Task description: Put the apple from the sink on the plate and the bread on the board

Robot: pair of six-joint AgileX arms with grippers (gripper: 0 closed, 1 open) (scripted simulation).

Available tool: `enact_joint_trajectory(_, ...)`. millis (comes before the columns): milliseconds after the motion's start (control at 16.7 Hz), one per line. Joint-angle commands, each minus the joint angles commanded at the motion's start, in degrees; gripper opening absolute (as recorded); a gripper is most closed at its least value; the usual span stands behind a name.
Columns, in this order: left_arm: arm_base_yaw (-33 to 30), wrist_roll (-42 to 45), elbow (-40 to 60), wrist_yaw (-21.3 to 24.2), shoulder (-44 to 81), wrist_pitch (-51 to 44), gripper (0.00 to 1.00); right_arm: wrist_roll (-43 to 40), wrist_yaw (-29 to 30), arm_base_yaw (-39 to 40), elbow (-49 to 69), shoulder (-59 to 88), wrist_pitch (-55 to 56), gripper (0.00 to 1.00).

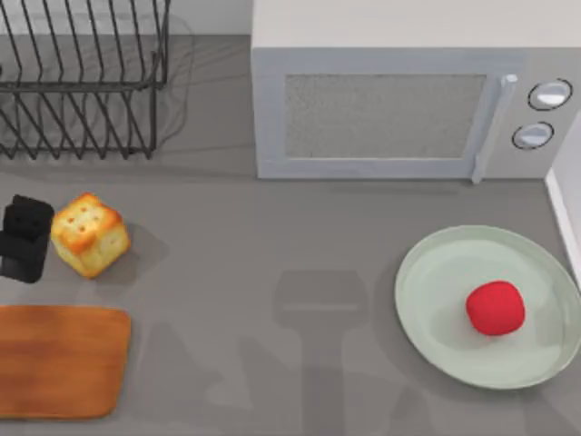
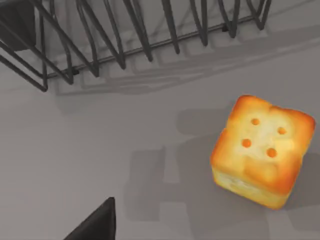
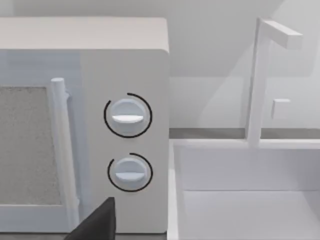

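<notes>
Sitting on the plate (image 1: 427,291), the apple (image 1: 496,307) (bread (image 1: 89,233) off board (image 1: 56,359)).

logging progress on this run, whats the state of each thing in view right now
apple: on the plate, placed
bread: on the table, beside the board, not yet moved
board: bare, nothing on it
left gripper: beside the bread, holding nothing
microwave: door shut
dish rack: empty
sink: empty
</notes>
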Motion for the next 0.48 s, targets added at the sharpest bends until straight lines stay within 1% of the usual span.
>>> enact_joint_trajectory(240,-1.6,6.2,16.7,0.1,22.7,-12.7,1.00,0.0,0.0,0.0,0.0,0.0,0.0,1.00)
enact_joint_trajectory(480,-3.1,11.7,31.7,0.2,42.3,-23.7,1.00,0.0,0.0,0.0,0.0,0.0,0.0,1.00)
